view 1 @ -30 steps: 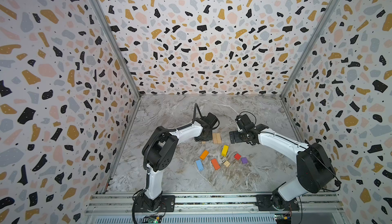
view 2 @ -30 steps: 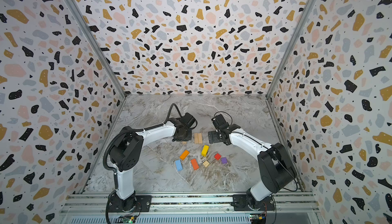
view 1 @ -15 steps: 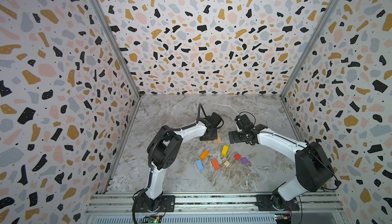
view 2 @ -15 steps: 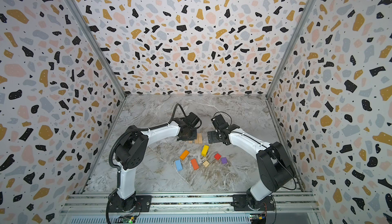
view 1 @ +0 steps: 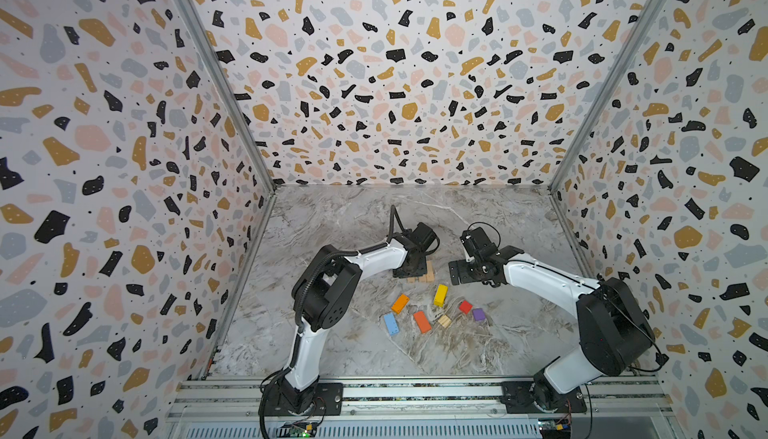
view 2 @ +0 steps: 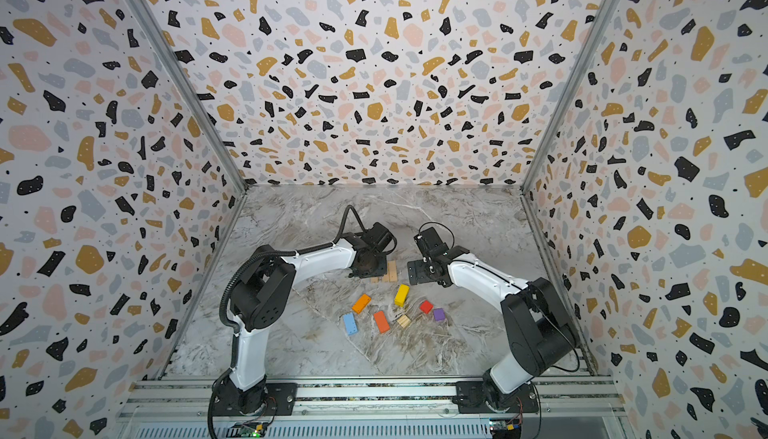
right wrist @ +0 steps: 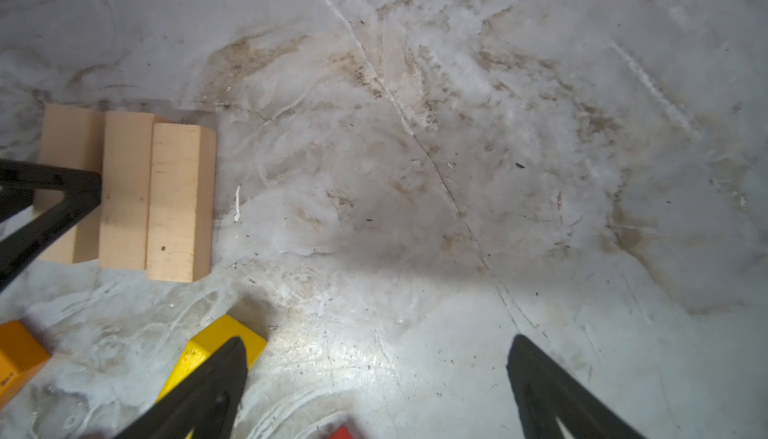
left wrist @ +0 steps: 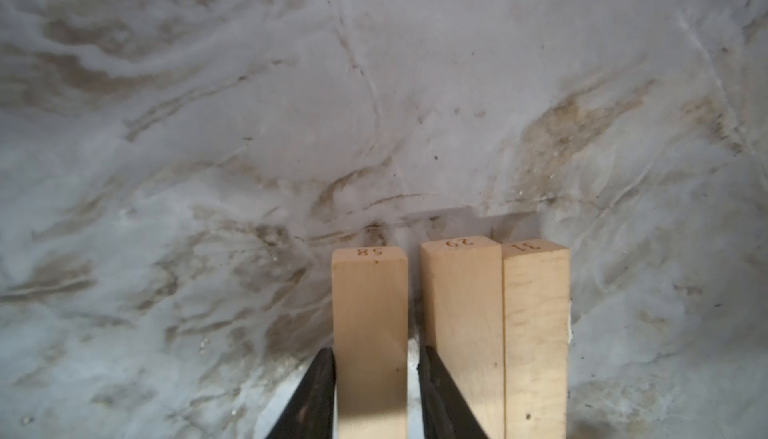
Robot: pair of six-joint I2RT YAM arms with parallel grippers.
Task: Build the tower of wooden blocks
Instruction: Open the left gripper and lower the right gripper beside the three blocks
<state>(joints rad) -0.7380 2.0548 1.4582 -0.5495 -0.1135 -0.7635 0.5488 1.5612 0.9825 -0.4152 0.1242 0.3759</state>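
Three tan wood blocks point(left wrist: 461, 312) lie side by side on the marble floor, seen in both top views point(view 1: 424, 277) point(view 2: 390, 273). My left gripper point(left wrist: 374, 358) straddles the outer tan block point(left wrist: 369, 312), which rests on the floor. One finger touches it and a thin gap shows at the other, so the gripper is just open. My right gripper point(right wrist: 378, 341) hangs wide open over bare floor to the right of the row point(view 1: 461, 273), holding nothing. A yellow block point(right wrist: 224, 329) lies partly under one of its fingers. No tower stands.
Loose on the floor nearer the rail lie orange point(view 1: 400, 303), yellow point(view 1: 440, 295), red point(view 1: 465, 306), purple point(view 1: 478, 314), tan cube point(view 1: 444, 320), orange-red point(view 1: 422, 322) and blue point(view 1: 390, 324) blocks. Terrazzo walls point(view 1: 124, 167) close in three sides.
My left gripper has shifted right with the tan block, set it down beside the other two, and its jaws have begun to part. The right arm has stayed put.
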